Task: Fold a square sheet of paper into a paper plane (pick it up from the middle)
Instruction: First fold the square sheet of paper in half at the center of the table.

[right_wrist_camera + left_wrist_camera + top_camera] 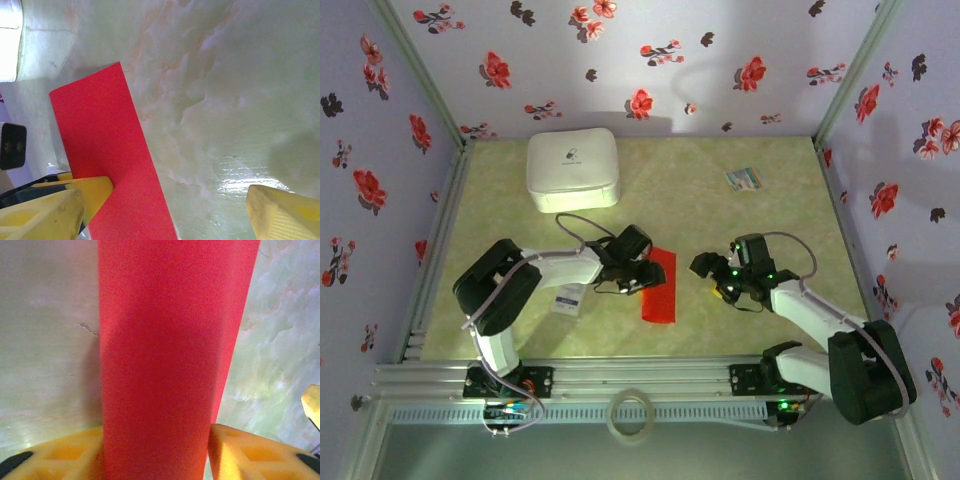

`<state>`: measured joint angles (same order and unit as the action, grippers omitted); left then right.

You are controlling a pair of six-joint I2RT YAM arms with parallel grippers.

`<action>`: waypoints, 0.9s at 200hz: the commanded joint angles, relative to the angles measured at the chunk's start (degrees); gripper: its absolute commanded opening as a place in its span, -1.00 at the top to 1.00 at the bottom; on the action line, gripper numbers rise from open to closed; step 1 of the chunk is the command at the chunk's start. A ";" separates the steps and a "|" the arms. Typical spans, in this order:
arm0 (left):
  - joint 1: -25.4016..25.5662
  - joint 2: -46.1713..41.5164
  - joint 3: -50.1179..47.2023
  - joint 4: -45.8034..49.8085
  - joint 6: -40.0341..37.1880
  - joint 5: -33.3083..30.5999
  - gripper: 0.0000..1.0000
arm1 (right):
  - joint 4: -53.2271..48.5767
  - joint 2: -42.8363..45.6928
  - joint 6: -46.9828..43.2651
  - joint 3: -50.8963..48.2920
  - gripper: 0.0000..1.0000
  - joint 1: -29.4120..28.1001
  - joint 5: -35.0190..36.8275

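My left fingers (250, 455) astride the red paper (170, 365), grip unclear; my right fingers (285, 212) wide apart over the table (225, 100).

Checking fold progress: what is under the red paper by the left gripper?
Green marbled table shows along both long edges of the red paper. What lies directly beneath is covered, so nothing more can be told.

**Three Views, One Sheet**

The top camera looks down from the near edge over the whole table (710, 205). Both wrist cameras sit close above it, framing the square sheet of paper (165, 370), shared with the overhead view.
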<state>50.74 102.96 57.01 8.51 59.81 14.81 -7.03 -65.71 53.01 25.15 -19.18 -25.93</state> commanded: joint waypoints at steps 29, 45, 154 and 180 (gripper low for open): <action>-0.99 -2.45 1.85 9.45 -5.06 -5.26 -0.17 | 2.01 -1.43 0.11 2.27 -0.62 -1.94 -0.87; -1.00 -2.88 1.96 10.05 -5.73 -5.69 -0.21 | 2.80 -2.31 0.52 2.54 -0.51 -2.72 -1.05; -3.27 -3.09 1.52 12.52 -10.11 -6.27 -0.23 | 11.78 -10.25 4.67 5.31 0.22 -11.02 -1.24; -3.32 -1.94 1.08 10.21 -11.09 -3.82 -0.22 | 12.83 -13.20 5.08 7.01 0.47 -13.94 0.04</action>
<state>47.81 99.90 58.39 19.68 51.07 9.19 2.72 -76.90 56.86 29.65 -30.83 -26.81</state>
